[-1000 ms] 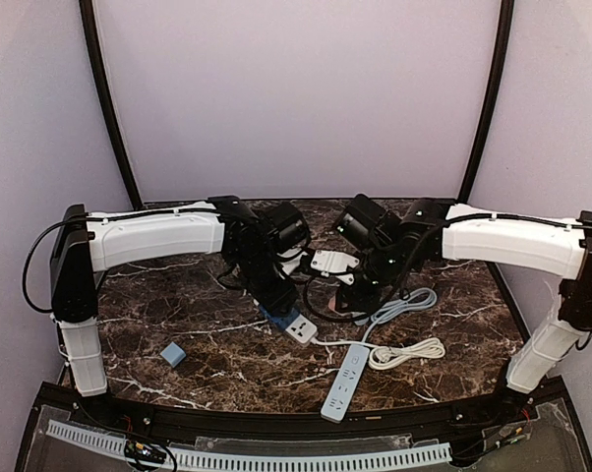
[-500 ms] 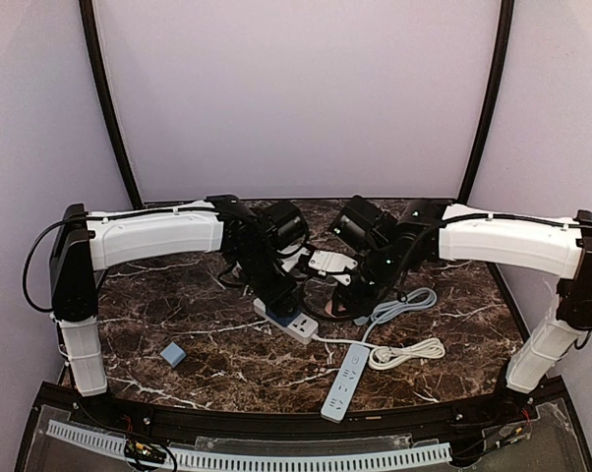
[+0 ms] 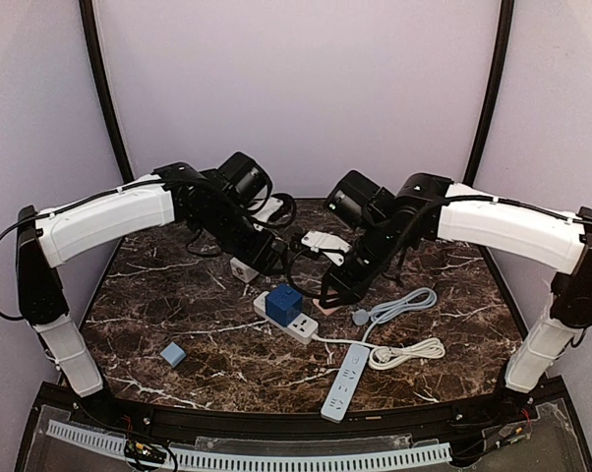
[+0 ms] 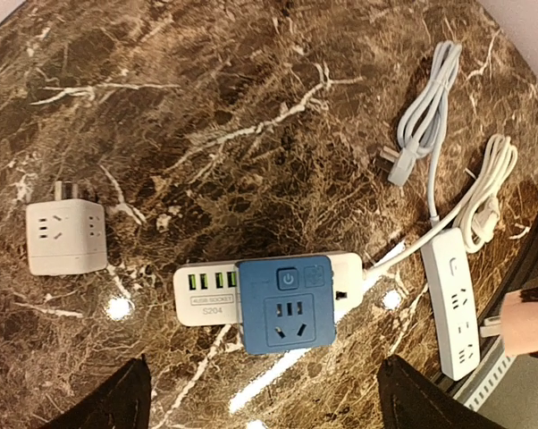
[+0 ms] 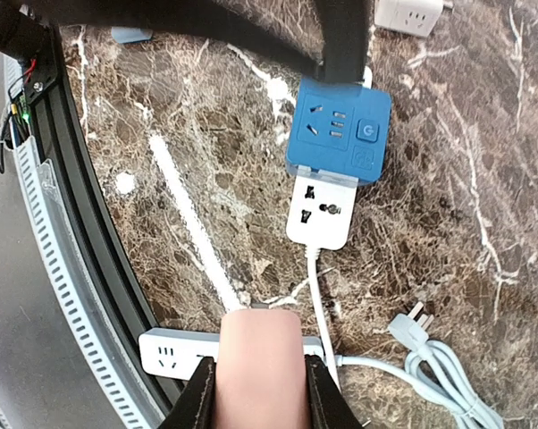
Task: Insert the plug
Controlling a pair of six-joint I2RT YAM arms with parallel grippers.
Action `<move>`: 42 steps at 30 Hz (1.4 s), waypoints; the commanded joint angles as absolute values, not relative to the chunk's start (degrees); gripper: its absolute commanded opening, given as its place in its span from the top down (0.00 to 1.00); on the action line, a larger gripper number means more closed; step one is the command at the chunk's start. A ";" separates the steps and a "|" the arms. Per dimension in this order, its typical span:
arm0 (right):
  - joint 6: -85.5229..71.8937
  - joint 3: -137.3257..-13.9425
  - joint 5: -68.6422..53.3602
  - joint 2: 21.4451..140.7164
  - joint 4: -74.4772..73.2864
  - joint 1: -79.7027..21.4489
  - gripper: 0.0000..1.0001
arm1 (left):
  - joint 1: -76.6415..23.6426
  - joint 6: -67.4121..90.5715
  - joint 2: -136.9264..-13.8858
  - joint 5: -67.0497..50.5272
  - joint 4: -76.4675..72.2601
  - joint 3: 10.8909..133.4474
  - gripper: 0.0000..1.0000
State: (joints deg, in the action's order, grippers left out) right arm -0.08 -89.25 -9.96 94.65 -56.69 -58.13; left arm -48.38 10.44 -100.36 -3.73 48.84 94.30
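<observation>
A blue cube adapter sits plugged on top of a white USB power strip at the table's middle. It also shows in the left wrist view and the right wrist view. My left gripper is open and empty, raised up and back-left of the adapter; its fingertips frame the bottom of the left wrist view. My right gripper is shut on a pink block just right of the strip.
A white cube adapter lies behind the strip. A grey plug with coiled cable, a white coiled cable and a second long white strip lie to the front right. A small grey-blue block sits front left.
My left gripper has let go of the blue adapter, which stays on the white strip, and has lifted away up and to the back left. The right gripper moved slightly left.
</observation>
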 commanded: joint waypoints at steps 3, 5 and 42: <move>-3.55 -95.14 -10.33 102.09 -60.48 -58.16 1.00 | -45.08 13.41 -90.33 -2.26 48.89 89.49 0.13; -4.28 -97.27 -10.01 104.25 -60.90 -58.16 1.00 | -44.17 13.77 -87.81 -1.38 48.76 88.04 0.14; -7.47 -111.89 -1.83 124.72 -68.26 -59.71 1.00 | -40.52 15.26 -74.71 4.52 50.75 83.26 0.20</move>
State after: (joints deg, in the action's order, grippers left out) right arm -6.59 -112.68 -3.79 124.81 -67.42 -58.89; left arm -40.71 14.70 -76.86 4.97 49.06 84.53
